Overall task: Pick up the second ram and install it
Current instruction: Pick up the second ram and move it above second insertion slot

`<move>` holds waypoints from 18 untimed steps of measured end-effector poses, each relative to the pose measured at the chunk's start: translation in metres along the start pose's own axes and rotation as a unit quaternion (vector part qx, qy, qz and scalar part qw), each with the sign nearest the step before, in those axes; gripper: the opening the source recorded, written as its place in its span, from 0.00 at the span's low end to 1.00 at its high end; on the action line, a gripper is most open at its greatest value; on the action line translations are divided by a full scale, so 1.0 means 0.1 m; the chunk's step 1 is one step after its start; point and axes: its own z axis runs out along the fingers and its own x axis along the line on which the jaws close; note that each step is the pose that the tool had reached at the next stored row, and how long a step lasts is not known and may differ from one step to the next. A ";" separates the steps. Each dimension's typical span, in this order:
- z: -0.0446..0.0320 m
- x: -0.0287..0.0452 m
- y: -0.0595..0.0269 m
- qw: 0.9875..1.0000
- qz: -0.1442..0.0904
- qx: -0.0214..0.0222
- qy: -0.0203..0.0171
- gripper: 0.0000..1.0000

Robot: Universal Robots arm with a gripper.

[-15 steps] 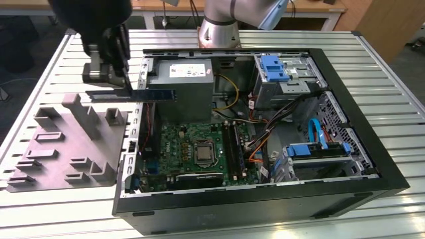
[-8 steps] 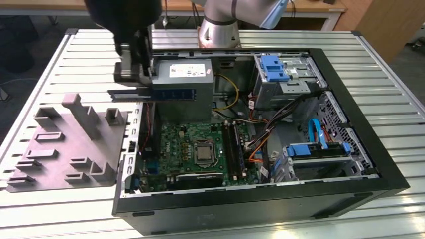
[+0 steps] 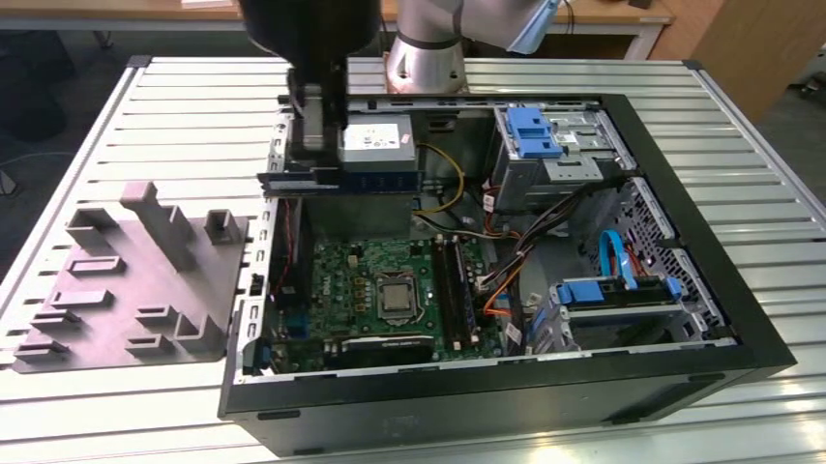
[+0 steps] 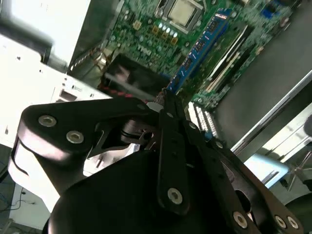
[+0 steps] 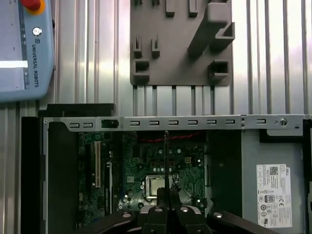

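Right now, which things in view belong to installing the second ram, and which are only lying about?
For the job:
- the second ram
- the gripper, its fingers shut on the ram above the case
- the motherboard and its long black slots

Lying about:
- the grey fixture on the table
- the power supply
- the blue drive bracket
- the teach pendant

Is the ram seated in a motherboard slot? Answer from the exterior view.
No: the gripper holds the second ram up near the power supply.
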 end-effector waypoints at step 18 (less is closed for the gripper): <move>0.010 -0.008 -0.387 1.000 0.000 0.000 0.000 0.12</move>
